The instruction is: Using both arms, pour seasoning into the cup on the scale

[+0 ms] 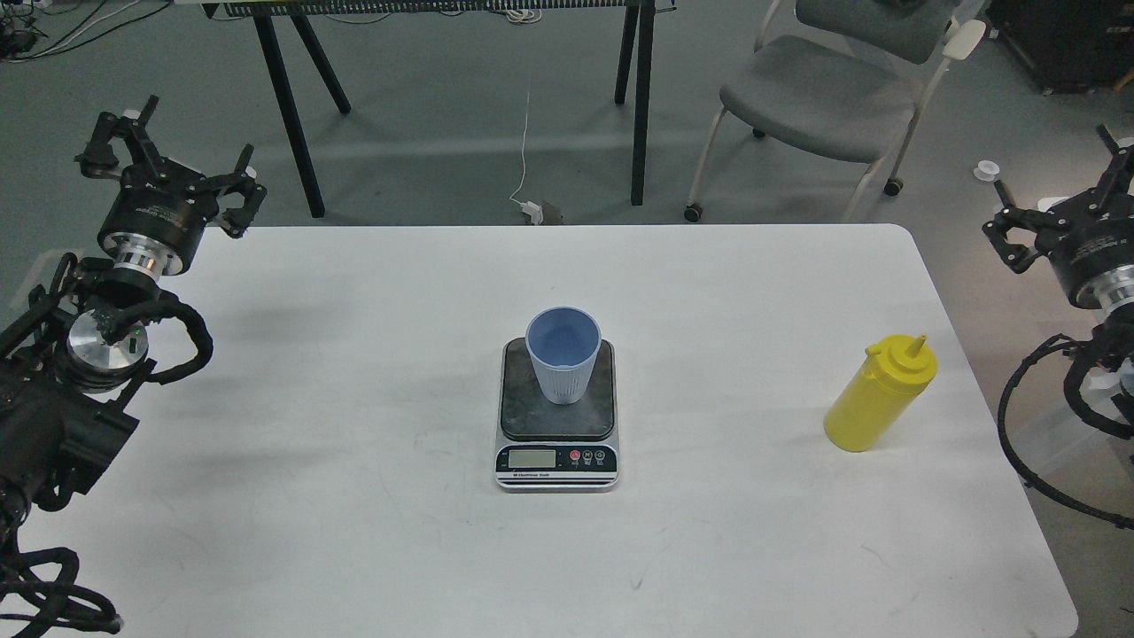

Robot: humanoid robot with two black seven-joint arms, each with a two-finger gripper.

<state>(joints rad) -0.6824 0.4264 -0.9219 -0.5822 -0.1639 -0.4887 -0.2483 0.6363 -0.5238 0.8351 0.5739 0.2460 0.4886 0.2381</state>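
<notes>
White table (pixel 354 532) holds scale (pixel 556 461), cup (pixel 563 368), seasoning (pixel 877 394).

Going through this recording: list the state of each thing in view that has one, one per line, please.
cup: upright on the scale's plate, looks empty.
scale: flat on the table, display too small to read.
seasoning bottle: upright on the table, ungripped, nozzle uncapped.
left gripper: open, holding nothing, at the table's far left corner.
right gripper: open, holding nothing, beyond the table's right edge.
chair: unoccupied.
</notes>
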